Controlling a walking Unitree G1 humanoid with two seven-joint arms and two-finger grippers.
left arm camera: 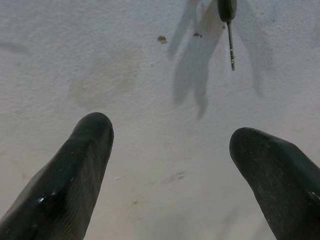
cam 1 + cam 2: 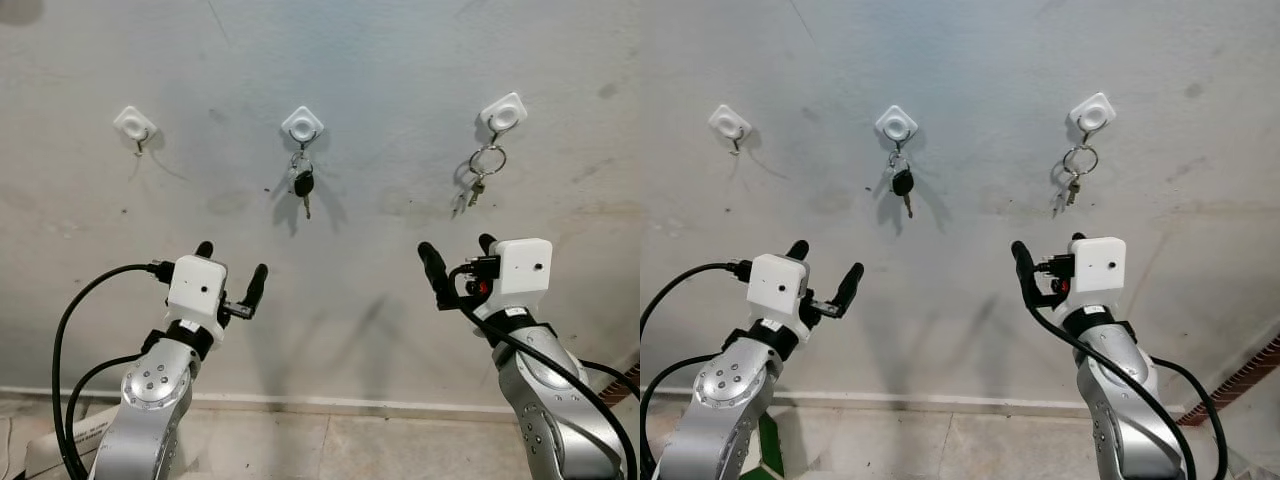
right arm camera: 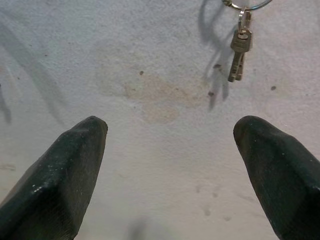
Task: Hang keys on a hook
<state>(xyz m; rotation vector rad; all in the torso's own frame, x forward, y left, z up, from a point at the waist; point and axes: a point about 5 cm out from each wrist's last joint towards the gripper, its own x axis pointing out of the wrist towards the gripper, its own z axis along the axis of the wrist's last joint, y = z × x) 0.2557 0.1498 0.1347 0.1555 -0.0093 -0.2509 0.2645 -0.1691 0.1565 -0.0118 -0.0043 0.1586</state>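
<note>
Three white hooks sit in a row on the grey wall. The left hook [image 2: 134,124] is bare. A black-headed key [image 2: 303,184] hangs from the middle hook [image 2: 302,125]. A ring with silver keys [image 2: 480,172] hangs from the right hook [image 2: 503,113]. My left gripper [image 2: 231,274] is raised below the middle hook, open and holding nothing; the black key's blade [image 1: 230,44] hangs above its fingers. My right gripper [image 2: 458,262] stands open below the right hook, with the silver keys [image 3: 239,55] above it.
The wall meets a tiled floor [image 2: 320,440] along a pale baseboard below my arms. Black cables [image 2: 60,350] loop off both wrists. A white object [image 2: 60,440] lies on the floor at the lower left.
</note>
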